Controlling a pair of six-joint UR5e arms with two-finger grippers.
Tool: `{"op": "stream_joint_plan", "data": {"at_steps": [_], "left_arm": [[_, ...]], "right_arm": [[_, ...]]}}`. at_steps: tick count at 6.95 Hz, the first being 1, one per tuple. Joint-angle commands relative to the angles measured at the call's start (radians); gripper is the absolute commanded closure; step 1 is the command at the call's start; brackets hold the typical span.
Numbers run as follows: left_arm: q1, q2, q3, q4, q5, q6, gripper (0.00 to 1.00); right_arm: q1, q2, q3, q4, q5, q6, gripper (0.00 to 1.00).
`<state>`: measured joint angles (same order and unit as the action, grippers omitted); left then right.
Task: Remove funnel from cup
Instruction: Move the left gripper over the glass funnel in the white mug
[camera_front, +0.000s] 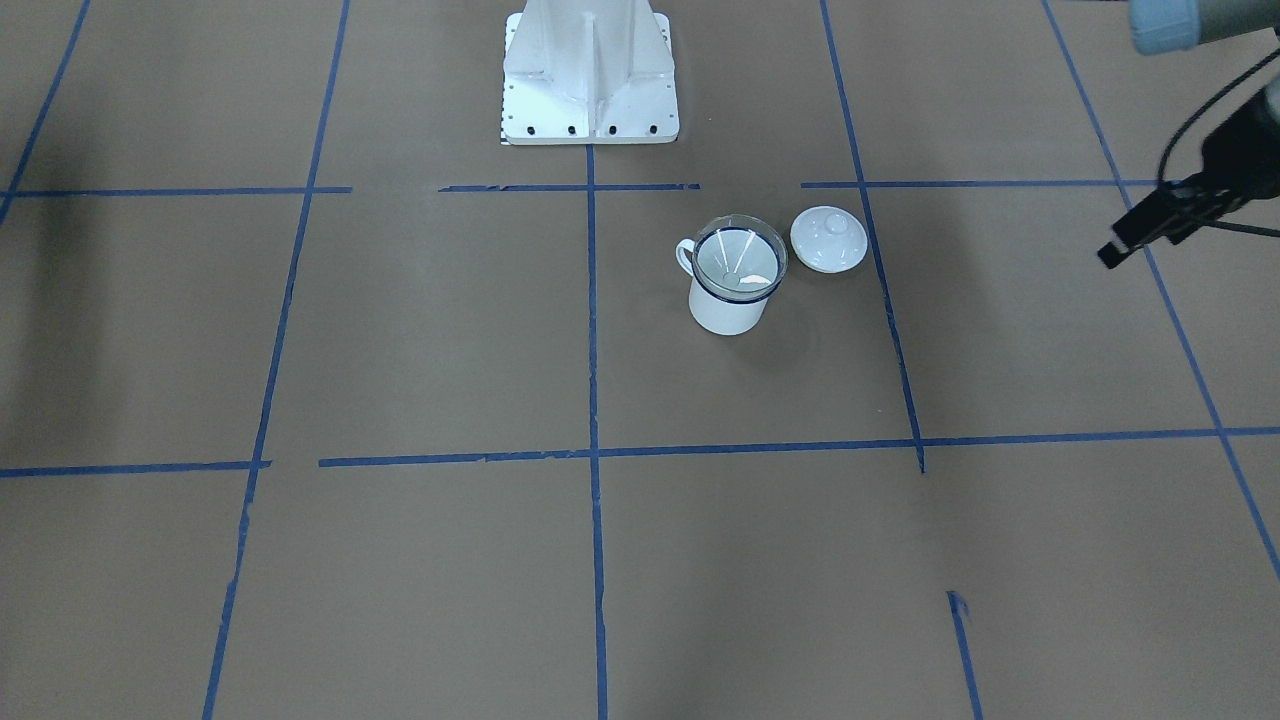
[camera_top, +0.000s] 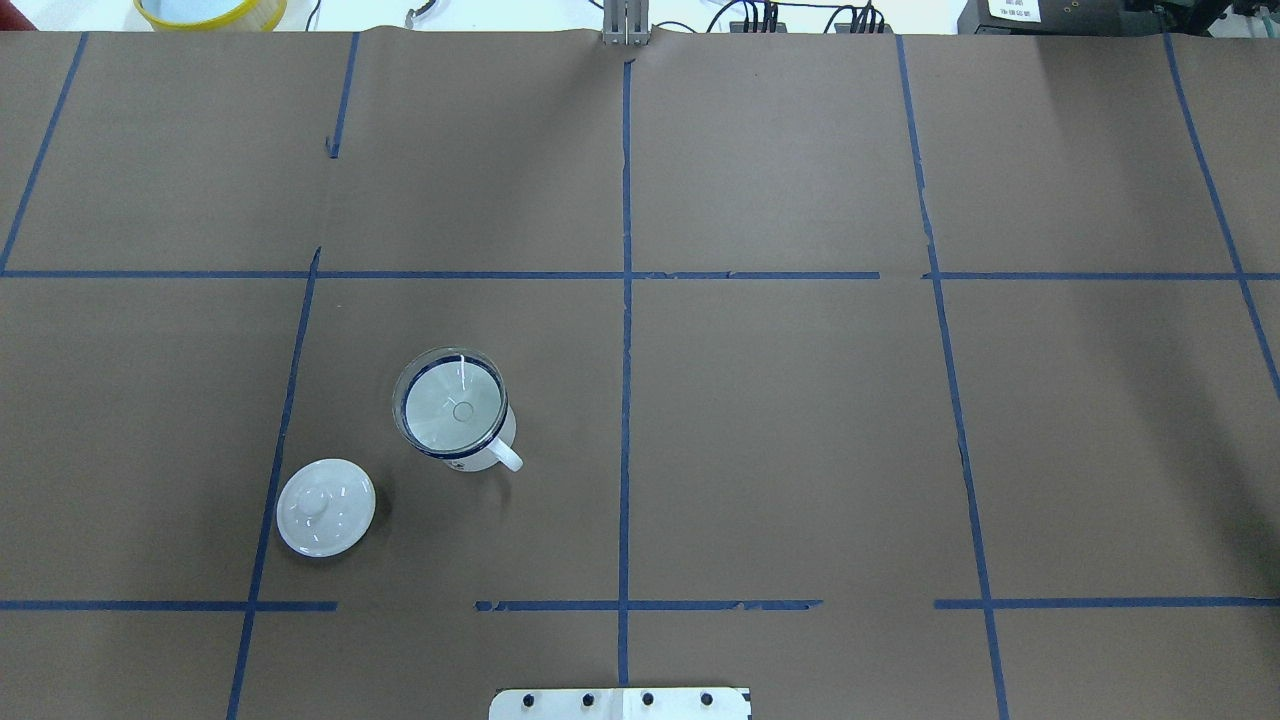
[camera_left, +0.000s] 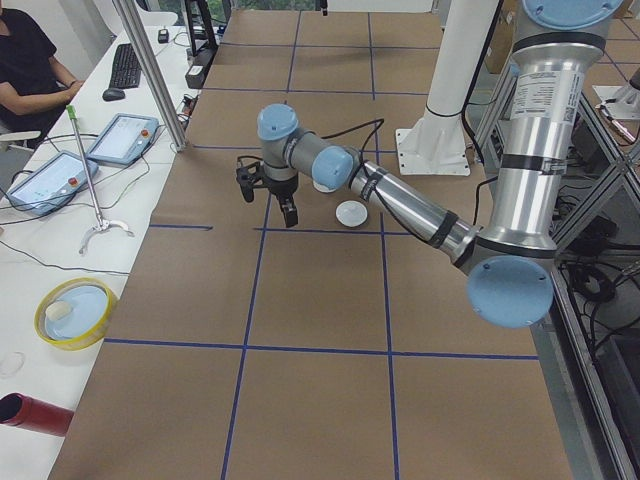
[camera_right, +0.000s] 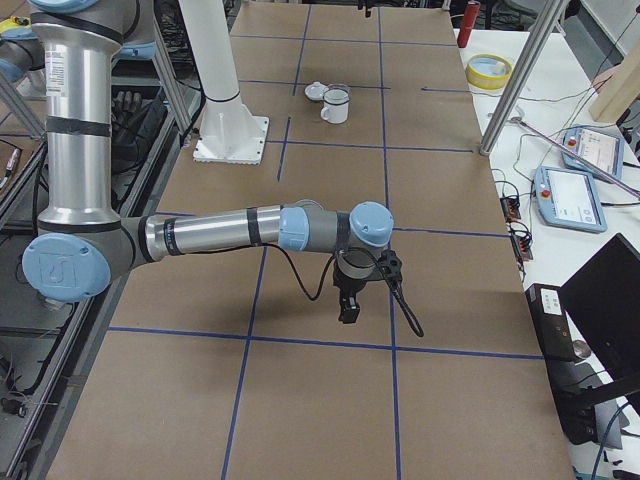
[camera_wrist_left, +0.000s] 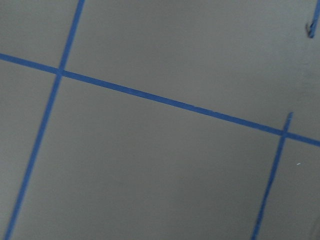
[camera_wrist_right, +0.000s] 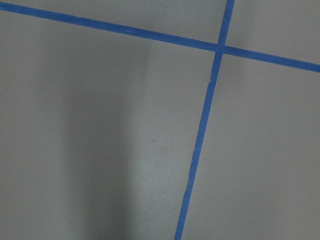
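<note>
**tapefan:** so what's the setup look like?

**ur5e_duo:** Big brown worktop (camera_top: 800, 450) gridded with blue tape (camera_top: 626, 400). My left arm (camera_left: 400, 205) stretches across the middle of the left side view. The left jaws hang over the paper, well apart from the cup. In the front-facing view they only poke in at the right edge, but they're spread wide open. My right arm (camera_right: 220, 232) reaches across the centre of the right side view, with the right jaws pointing down at the paper. Same deal there, spread wide open.

**tapefan:** and the funnel?

**ur5e_duo:** The cup (camera_top: 490, 450) stands upright left of centre in the overhead view, handle toward the lower right. The funnel (camera_top: 450, 410) sits in its mouth, its clear cone over the blue rim. A white lid (camera_top: 326, 507) lies near the cup to the lower left, not touching it.
</note>
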<state>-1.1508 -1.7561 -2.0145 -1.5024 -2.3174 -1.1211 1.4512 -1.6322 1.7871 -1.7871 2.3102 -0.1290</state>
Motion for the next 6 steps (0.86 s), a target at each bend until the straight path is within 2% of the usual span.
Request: {"op": "stream_joint_plan", "data": {"at_steps": [1,2,4,6], "left_arm": [[0.255,-0.257,0.003,0.089,0.168,-0.466,0.00],[0.323,-0.346,0.019,0.146,0.244,-0.556,0.00],[0.408,-0.451,0.113,0.143,0.291,-0.697,0.00],[0.485,-0.462,0.151,0.143,0.351,-0.769,0.00]], "right_arm": [[0.000,0.000,0.000,0.000,0.000,0.000,0.00],[0.000,0.002,0.000,0.000,0.000,0.000,0.00],[0.000,0.000,0.000,0.000,0.000,0.000,0.00],[0.000,0.000,0.000,0.000,0.000,0.000,0.00]]}}
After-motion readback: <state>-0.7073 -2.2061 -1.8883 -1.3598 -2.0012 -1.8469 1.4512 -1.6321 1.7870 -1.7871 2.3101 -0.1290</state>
